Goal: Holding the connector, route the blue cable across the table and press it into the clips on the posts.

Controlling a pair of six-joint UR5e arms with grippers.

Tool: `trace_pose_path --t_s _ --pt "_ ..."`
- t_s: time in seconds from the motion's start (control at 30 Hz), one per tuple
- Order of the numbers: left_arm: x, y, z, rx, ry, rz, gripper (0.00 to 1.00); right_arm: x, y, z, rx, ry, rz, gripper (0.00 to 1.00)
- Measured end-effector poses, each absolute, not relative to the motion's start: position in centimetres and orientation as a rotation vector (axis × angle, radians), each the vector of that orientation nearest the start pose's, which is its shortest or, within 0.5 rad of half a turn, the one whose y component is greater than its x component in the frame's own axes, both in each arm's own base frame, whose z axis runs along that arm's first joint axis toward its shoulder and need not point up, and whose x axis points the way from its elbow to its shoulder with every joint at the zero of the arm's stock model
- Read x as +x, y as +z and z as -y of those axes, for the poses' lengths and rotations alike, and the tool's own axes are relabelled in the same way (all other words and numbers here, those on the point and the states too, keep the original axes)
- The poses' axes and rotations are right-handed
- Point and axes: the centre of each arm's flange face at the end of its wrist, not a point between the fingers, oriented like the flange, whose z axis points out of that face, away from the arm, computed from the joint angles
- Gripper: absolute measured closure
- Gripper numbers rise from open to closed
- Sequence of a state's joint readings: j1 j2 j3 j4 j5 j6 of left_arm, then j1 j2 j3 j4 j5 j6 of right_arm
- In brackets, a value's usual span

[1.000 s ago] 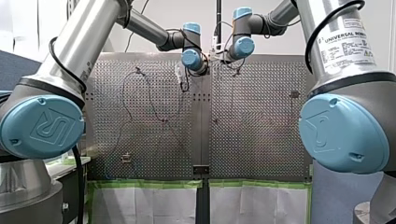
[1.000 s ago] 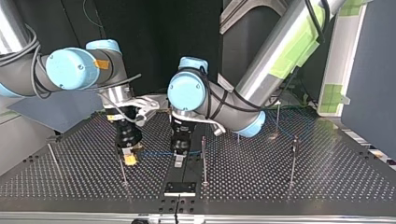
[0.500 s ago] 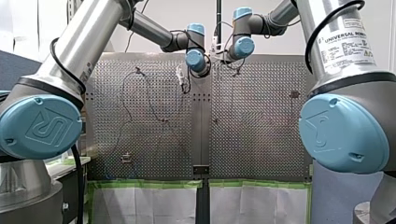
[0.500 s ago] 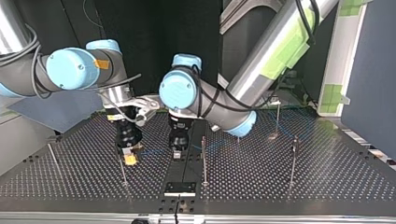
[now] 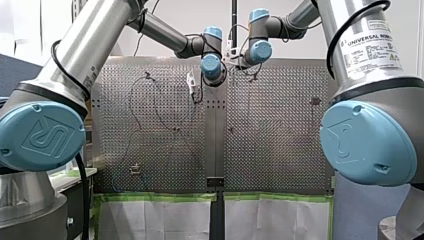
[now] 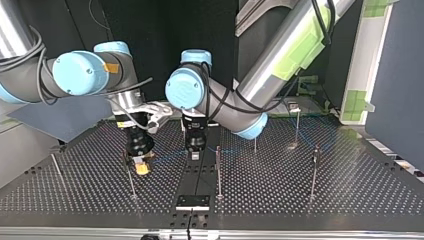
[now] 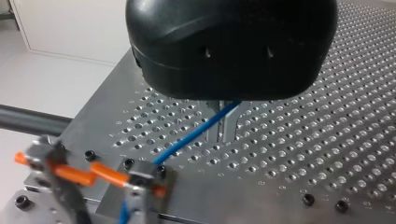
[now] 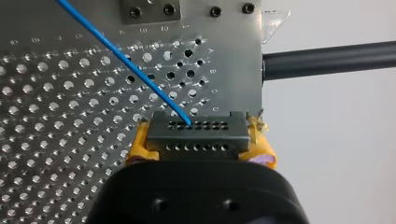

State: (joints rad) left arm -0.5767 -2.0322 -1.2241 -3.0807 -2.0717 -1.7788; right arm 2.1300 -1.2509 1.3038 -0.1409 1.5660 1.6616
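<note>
Right claw (image 6: 141, 168): pressed together on the connector (image 8: 197, 135). Its yellow pads (image 8: 140, 145) sit on either side of the grey, hole-faced block. In the top view it hangs low over the perforated surface (image 6: 300, 190), left of the centre strip and just beside a thin post (image 6: 131, 182).

Blue cable (image 8: 126, 63): leaves one hole in the connector's face and runs slantwise away over the surface. In the top view it spans from the right claw across to my left claw (image 6: 194, 156), which points down over the centre strip.

Left claw: in the left wrist view the cable passes under the black housing. I cannot tell whether this claw is spread or pinching. Ahead of it the cable runs down to a clip (image 7: 140, 179) that carries an orange piece (image 7: 105, 173).
</note>
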Motion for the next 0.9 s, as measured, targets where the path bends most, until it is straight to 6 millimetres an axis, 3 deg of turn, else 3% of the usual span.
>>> trace_pose_path --t_s 0.03,0.17,0.23,0.27,0.33,0.63,0.9 --pt "50.7 39.2 43.1 -0.089 -0.196 -1.622 0.77 44.9 45.5 46.6 1.507 1.733 0.923 1.0" --pt "50.7 39.2 43.2 -0.094 -0.2 -1.62 0.77 44.9 45.5 46.6 1.51 1.733 0.923 1.0" --pt "50.6 39.2 43.2 -0.095 -0.203 -1.619 0.89 45.0 45.5 46.5 1.511 1.734 0.922 1.0" --pt "50.6 39.2 43.2 -0.096 -0.204 -1.618 0.89 45.0 45.4 46.5 1.511 1.733 0.923 1.0" --pt "50.6 39.2 43.3 -0.097 -0.207 -1.616 1.0 45.0 45.4 46.5 1.512 1.733 0.923 1.0" --pt "50.6 39.7 43.3 -0.122 -0.232 -1.596 1.0 45.1 45.4 46.5 1.513 1.734 0.922 1.0" --pt "49.9 41.4 42.0 -0.171 -0.274 -1.552 1.0 44.8 44.3 46.5 1.527 1.717 0.938 1.0"
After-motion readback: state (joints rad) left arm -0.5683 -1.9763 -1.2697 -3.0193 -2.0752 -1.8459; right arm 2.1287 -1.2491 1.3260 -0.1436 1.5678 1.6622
